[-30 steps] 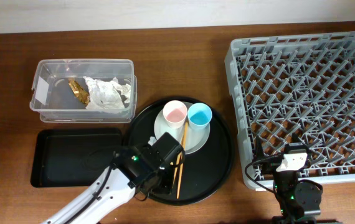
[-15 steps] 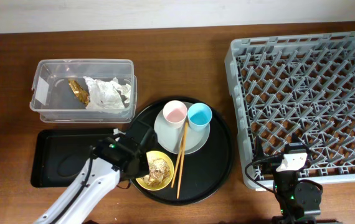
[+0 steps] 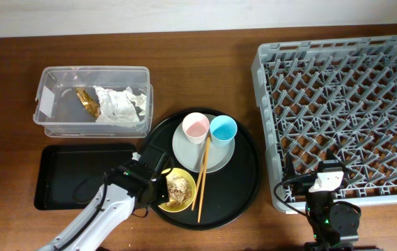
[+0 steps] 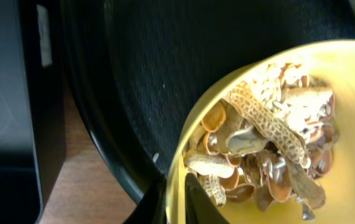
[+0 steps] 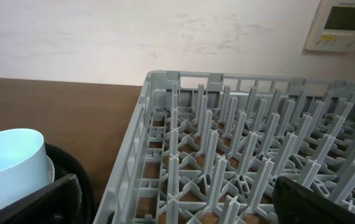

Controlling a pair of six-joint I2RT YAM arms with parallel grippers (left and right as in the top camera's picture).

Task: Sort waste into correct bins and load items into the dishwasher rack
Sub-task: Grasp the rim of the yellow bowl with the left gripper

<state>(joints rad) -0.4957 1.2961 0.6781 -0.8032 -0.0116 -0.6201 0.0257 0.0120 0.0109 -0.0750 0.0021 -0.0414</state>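
Note:
The yellow bowl point(image 3: 184, 199) sits at the front left of the round black tray point(image 3: 244, 185) and holds the beige-brown food scraps point(image 3: 179, 186). My left gripper point(image 3: 158, 192) is shut on the bowl's left rim. In the left wrist view the jaws point(image 4: 176, 200) pinch the rim of the bowl point(image 4: 352, 112), next to the scraps point(image 4: 271, 143). The pink cup point(image 3: 196, 127), light-blue cup point(image 3: 223, 128) and two chopsticks point(image 3: 202, 178) rest on the pale plate point(image 3: 216, 159). My right gripper point(image 5: 184, 205) is open and empty at the front edge of the dishwasher rack point(image 3: 345, 118).
The clear box point(image 3: 59, 78) at the back left holds the white napkin point(image 3: 120, 103) and the brown-gold wrapper point(image 3: 86, 101). The shallow black rectangular tray point(image 3: 73, 174) lies just left of the bowl. The right wrist view shows the blue cup point(image 5: 9, 165) and the rack point(image 5: 240, 143).
My left arm moved slightly left and down, uncovering the yellow bowl. Its jaws now sit on the bowl's left rim. The right arm has not moved.

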